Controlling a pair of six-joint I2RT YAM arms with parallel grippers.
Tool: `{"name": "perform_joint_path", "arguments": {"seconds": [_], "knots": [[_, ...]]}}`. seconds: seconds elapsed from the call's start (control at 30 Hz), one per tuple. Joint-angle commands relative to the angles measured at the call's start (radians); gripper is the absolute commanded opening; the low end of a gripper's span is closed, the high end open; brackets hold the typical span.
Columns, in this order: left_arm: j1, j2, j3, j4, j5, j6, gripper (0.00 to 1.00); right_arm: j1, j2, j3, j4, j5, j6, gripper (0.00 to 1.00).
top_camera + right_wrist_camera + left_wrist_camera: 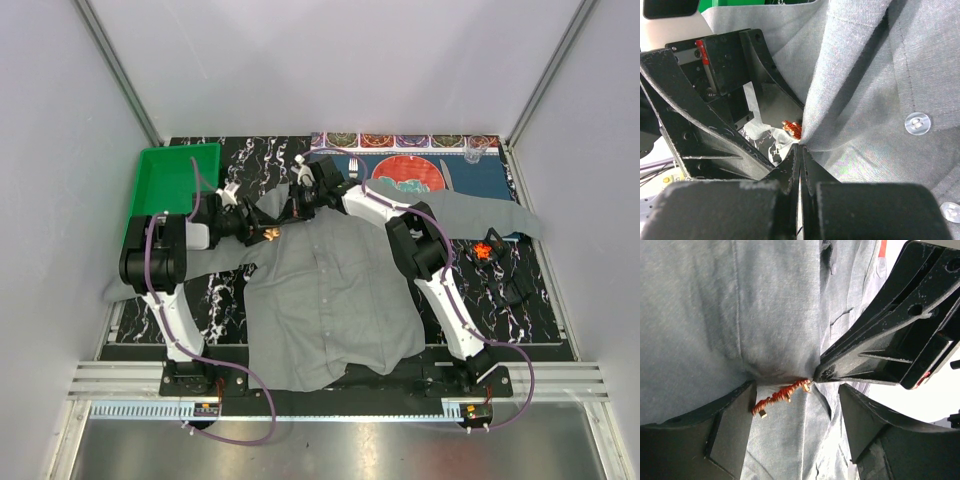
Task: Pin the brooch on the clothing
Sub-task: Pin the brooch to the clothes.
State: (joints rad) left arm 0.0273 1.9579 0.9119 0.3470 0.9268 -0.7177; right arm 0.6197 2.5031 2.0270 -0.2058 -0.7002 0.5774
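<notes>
Brooch (782,397), a small coppery-orange piece, sits against the grey shirt (765,315) at about 10 o'clock from the middle of the table (225,300). It is right where the two arms meet. The shirt lies spread across the centre, with one sleeve reaching out toward 2 o'clock and the other toward 9.

The left gripper (796,390) has its jaws spread wide, one on each side of the brooch. The brooch's lower end is close to one pad. The right gripper (800,147) is pressed together on a small fold of shirt, and the cloth puckers at its tip, which is just beside the brooch's upper end. I cannot tell from here whether the pin has gone through the cloth.

A pale button (917,123) shows near that fold. A green tray (175,180) sits at 10 o'clock, and a blue patterned placemat (480,180) lies at 1 o'clock.
</notes>
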Motion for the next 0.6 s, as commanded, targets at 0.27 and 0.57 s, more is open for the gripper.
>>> {"name": "perform_joint_path", "arguments": {"seconds": [0.27, 0.57], "knots": [[0.023, -0.1, -0.048, 0.079, 0.003, -0.006, 0.71, -0.002, -0.066, 0.006, 0.025, 0.033, -0.025, 0.0], [0.042, -0.088, -0.05, 0.064, -0.003, -0.009, 0.56, -0.003, -0.035, 0.03, 0.023, 0.036, -0.037, 0.0]]}}
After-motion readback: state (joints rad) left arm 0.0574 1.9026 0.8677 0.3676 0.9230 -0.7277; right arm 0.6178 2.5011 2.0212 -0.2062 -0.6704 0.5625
